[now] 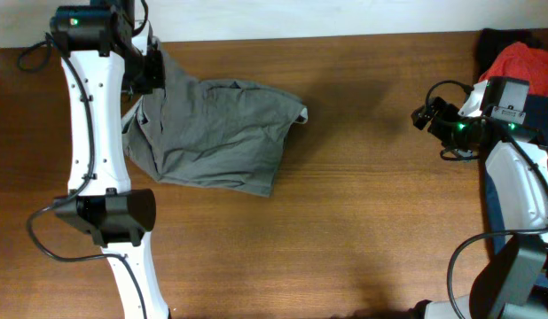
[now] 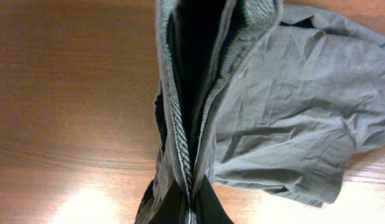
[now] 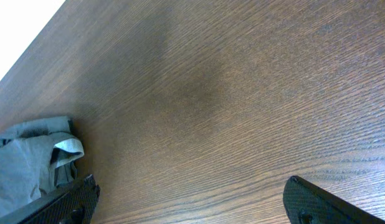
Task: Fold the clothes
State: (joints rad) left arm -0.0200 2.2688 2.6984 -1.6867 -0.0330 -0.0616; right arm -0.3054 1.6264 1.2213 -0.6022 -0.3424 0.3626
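Grey-olive woven shorts [image 2: 292,112], edge pinched in left hand [image 2: 187,205].
First fold judged begun; edge to be carried across. Right hand [image 3: 189,193] agape, empty.

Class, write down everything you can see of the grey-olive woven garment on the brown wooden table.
The grey-olive woven garment lies crumpled and creased on the brown wooden table, at its left side. Seams and a hemmed edge show. One edge is bunched and lifted, pinched in the left gripper; the rest rests on the wood.
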